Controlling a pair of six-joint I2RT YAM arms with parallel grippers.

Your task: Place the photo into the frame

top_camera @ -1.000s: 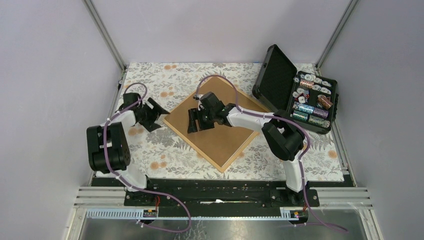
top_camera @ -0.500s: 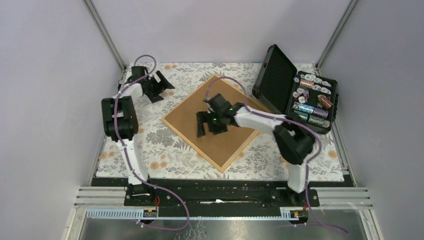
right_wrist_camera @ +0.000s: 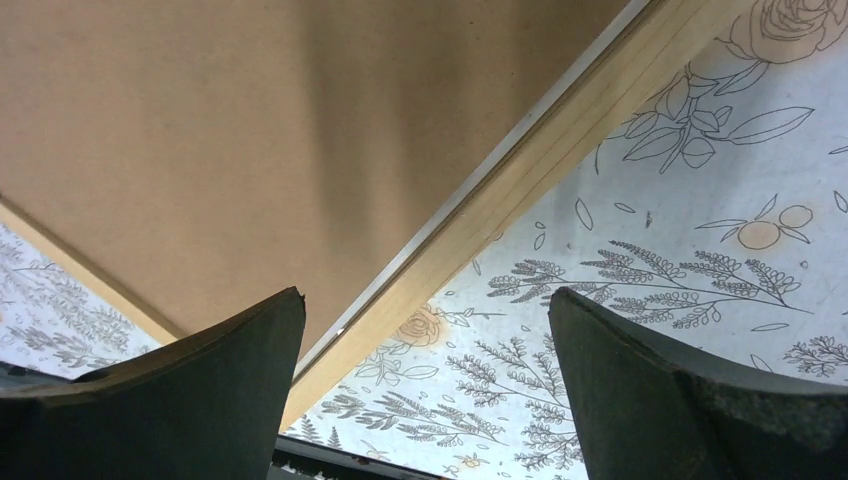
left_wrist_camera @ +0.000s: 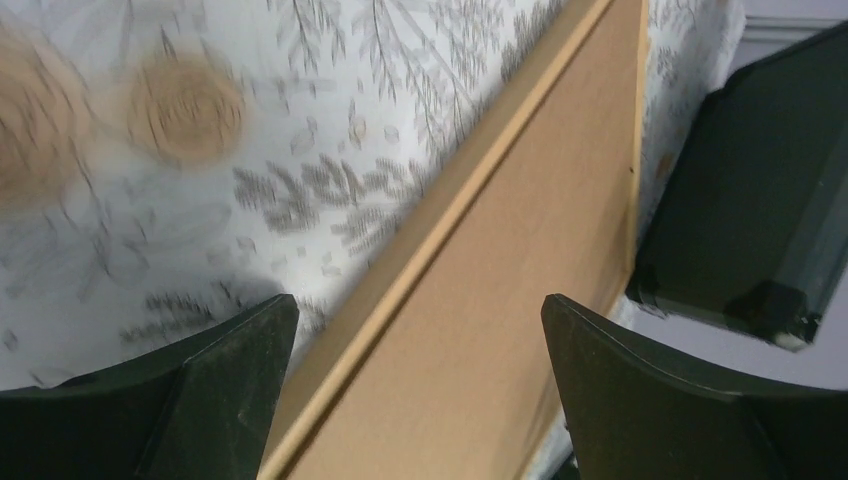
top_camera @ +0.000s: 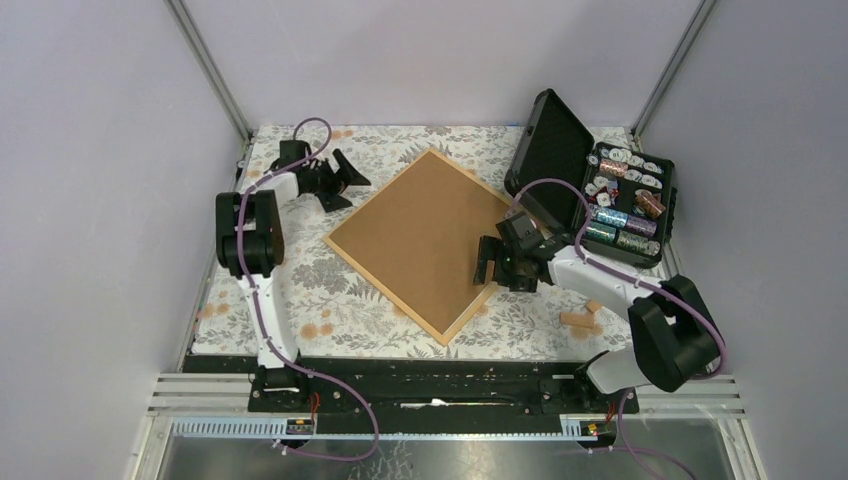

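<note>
Pine-coloured moulding rims the frame [right_wrist_camera: 500, 195], which lies flat and apparently face down, turned corner-on, in the middle of a floral tablecloth [top_camera: 300, 290], its matte brown backing board [top_camera: 425, 235] uppermost. The photo shows in no view; whether it sits beneath the board cannot be told. The left gripper [top_camera: 345, 183] hovers at the frame's far-left edge with jaws spread wide and nothing between them. The right gripper [top_camera: 484, 262], equally wide and empty, straddles the right-hand edge from above. The frame looks light, thin and stiff, likely to slide on the cloth rather than flex. The narrow wooden rim at an edge or corner seems the soundest hold, since the smooth board offers the fingers little purchase. An open black hard case [top_camera: 555, 150] stands at far right, and small wooden blocks [top_camera: 580, 318] lie nearer.
</note>
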